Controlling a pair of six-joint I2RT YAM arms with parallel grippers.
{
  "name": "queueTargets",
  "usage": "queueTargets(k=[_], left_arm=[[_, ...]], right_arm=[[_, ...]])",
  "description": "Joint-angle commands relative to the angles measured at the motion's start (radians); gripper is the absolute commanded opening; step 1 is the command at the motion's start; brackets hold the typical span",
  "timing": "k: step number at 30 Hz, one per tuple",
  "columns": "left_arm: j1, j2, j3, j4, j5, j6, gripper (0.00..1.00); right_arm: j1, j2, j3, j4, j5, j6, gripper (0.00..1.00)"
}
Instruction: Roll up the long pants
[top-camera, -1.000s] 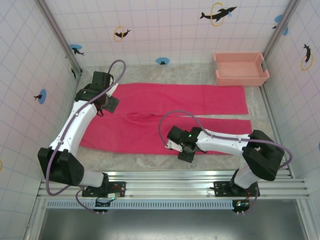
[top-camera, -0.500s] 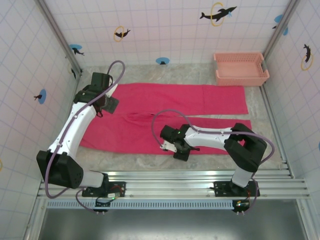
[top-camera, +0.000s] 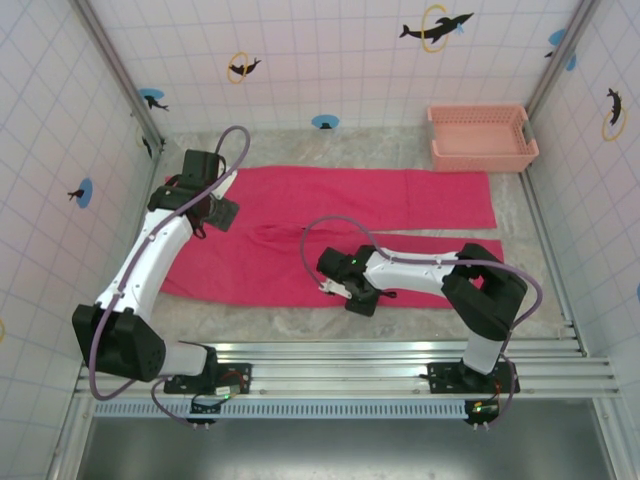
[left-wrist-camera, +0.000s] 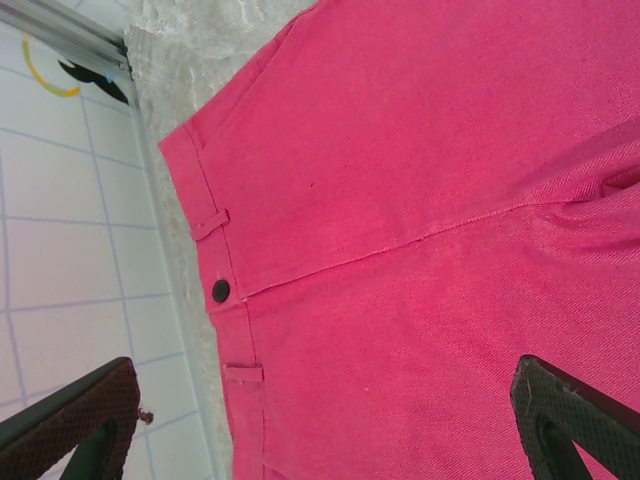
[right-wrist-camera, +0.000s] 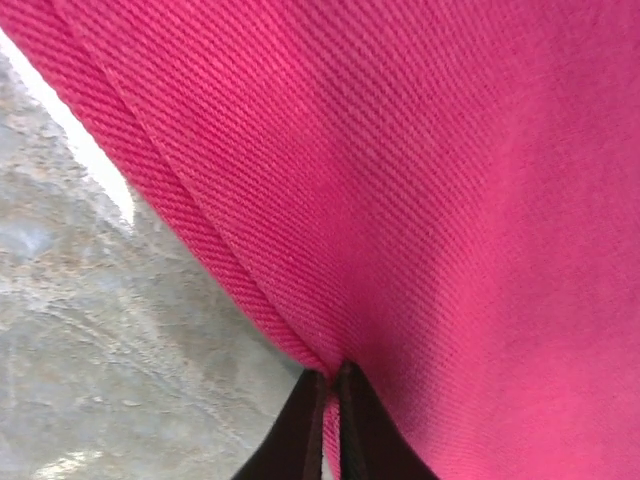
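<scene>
Magenta long pants (top-camera: 330, 195): R jaws pinching edge; L jaws spread wide, prob. above waistband (left-wrist-camera: 228, 335).

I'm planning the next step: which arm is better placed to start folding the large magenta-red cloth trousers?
Right, probably. The right gripper is shut on the near edge of the magenta-red cloth trousers; the left gripper hangs open above the waistband, gripping nothing.

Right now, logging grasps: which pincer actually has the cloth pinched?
The right pincer: its fingers are closed on the near edge of the long pants. The left pincer hangs open above the waistband.
</scene>
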Motion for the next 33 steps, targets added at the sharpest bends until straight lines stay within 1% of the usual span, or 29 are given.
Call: queueTargets(k=[1,3,4,11,16,19,22,25,27,30,33], left_arm=[[-0.004,-0.046,-0.017,0.01,0.019,0.01,0.98],[-0.003,-0.057,-0.026,0.014,0.026,0.011,0.97],[-0.004,-0.062,-0.031,0.017,0.029,0.012,0.97],[-0.003,-0.078,-0.048,0.025,0.047,0.015,0.97],[-0.006,-0.08,-0.051,0.026,0.065,0.015,0.97],[-0.01,-0.092,-0.062,0.017,0.082,0.013,0.96],[-0.025,-0.113,-0.084,-0.039,0.093,-0.016,0.94],[-0.061,-0.157,-0.169,-0.052,0.046,-0.031,0.94],[-0.094,-0.202,-0.234,-0.032,0.047,-0.018,0.96],[-0.119,-0.217,-0.277,-0.029,0.074,-0.014,0.97],[-0.127,-0.177,-0.292,-0.033,0.104,-0.02,0.97]], right_arm=[[-0.012,0.0,0.04,0.005,0.058,0.002,0.05],[-0.013,-0.015,0.049,0.002,0.072,-0.003,0.01],[-0.013,-0.023,0.056,-0.004,0.076,-0.005,0.0],[-0.019,-0.122,0.162,-0.054,0.135,-0.029,0.0],[-0.062,-0.121,0.249,-0.084,0.192,-0.069,0.0],[-0.123,-0.1,0.287,-0.079,0.167,-0.099,0.0],[-0.182,-0.059,0.329,-0.07,0.165,-0.132,0.0],[-0.245,-0.027,0.373,-0.048,0.134,-0.147,0.0],[-0.28,-0.009,0.409,-0.032,0.103,-0.151,0.0],[-0.307,0.022,0.473,-0.028,0.055,-0.156,0.0],[-0.308,0.054,0.512,-0.029,0.039,-0.163,0.0]])
